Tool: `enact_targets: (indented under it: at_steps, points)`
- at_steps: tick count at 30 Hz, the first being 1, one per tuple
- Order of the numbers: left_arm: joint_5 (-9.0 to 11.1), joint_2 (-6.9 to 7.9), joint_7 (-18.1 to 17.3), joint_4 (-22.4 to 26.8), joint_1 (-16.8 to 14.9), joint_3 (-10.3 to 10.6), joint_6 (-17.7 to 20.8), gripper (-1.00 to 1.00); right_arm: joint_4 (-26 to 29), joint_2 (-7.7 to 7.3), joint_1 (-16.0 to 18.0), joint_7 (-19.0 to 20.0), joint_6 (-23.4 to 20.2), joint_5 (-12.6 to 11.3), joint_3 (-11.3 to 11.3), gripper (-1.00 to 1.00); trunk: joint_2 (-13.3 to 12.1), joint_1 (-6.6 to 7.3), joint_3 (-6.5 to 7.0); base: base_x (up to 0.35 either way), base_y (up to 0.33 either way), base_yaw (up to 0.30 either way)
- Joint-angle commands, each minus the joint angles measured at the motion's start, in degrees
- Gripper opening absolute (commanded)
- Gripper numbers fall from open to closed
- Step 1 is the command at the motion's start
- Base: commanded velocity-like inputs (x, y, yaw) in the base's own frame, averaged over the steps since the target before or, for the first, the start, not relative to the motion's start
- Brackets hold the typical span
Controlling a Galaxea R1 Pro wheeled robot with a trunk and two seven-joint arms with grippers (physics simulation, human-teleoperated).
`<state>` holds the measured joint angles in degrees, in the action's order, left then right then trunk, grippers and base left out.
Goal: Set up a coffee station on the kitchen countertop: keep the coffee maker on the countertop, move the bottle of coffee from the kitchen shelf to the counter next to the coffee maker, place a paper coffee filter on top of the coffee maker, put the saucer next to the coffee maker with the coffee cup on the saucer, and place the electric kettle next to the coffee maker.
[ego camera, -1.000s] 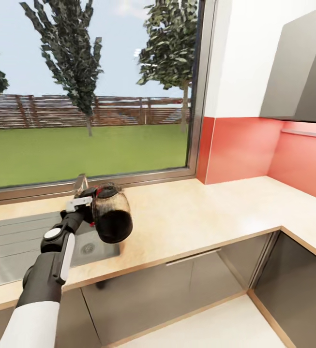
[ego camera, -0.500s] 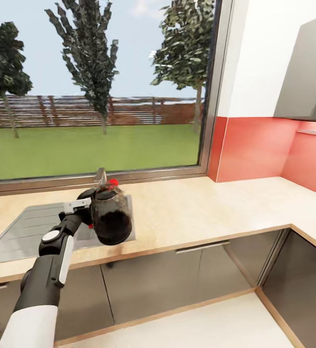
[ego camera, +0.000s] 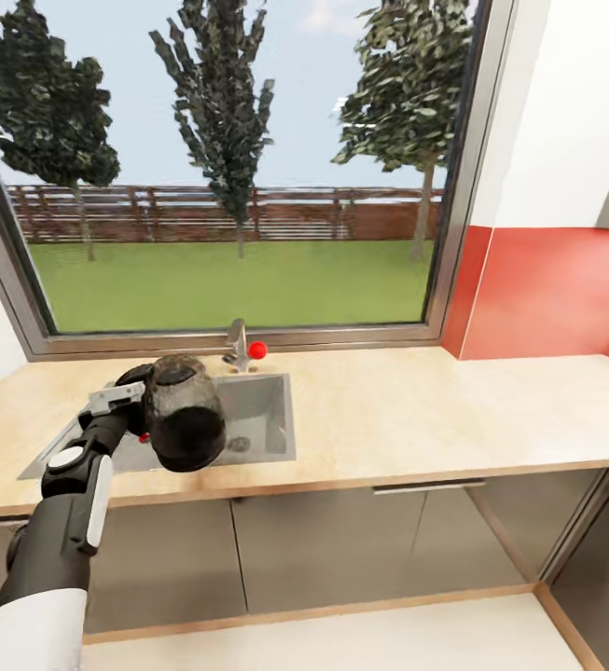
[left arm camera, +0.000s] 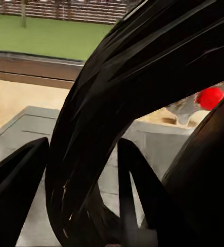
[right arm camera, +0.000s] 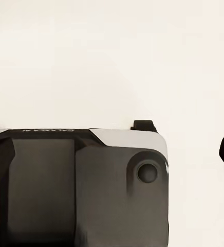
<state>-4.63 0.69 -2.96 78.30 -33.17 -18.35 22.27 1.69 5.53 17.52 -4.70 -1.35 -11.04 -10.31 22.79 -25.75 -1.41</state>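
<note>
Kettle: electric kettle (ego camera: pixel 185 424) pinched by left hand (ego camera: pixel 141 410) | above sink (ego camera: pixel 257 419) | right hand: cannot tell

Black kettle handle (left arm camera: pixel 91 128) over steel sink (left arm camera: pixel 35 134)

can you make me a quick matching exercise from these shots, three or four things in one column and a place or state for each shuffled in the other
Things:
1. electric kettle
2. sink
3. tap
4. countertop

Places or states:
A. stands at the back edge of the sink, below the window
B. held up in the left end effector
C. light wood, running under the window
D. steel basin let into the worktop

Pairs: 1-B, 2-D, 3-A, 4-C
</note>
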Motion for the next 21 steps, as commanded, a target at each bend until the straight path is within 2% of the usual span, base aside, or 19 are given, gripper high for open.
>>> enact_targets:
  at_steps: [1,3,6,21]
  points:
    - [-0.1,2.41,0.2,0.9,-0.1,-1.2,3.0,-1.0,0.0,0.01,0.0,-0.2,-0.1,-0.6,-0.5,1.0,0.1,-0.04,-0.14,0.0,0.0,0.273]
    - [-0.1,3.21,1.7,1.6,-0.1,-2.4,4.8,-1.0,0.0,0.01,0.0,-0.2,-0.1,-0.6,-0.5,1.0,0.1,-0.04,-0.14,0.0,0.0,0.273]
    - [0.0,3.59,3.7,3.3,-0.1,-3.2,5.7,-1.0,0.0,0.01,0.0,-0.2,-0.1,-0.6,-0.5,1.0,0.1,-0.04,-0.14,0.0,0.0,0.273]
    - [-0.1,3.49,4.2,2.9,-0.1,-3.0,5.8,-1.0,0.0,0.07,0.0,-0.3,-0.1,-0.5,-0.4,1.0,0.1,-0.04,-0.14,0.0,0.0,0.277]
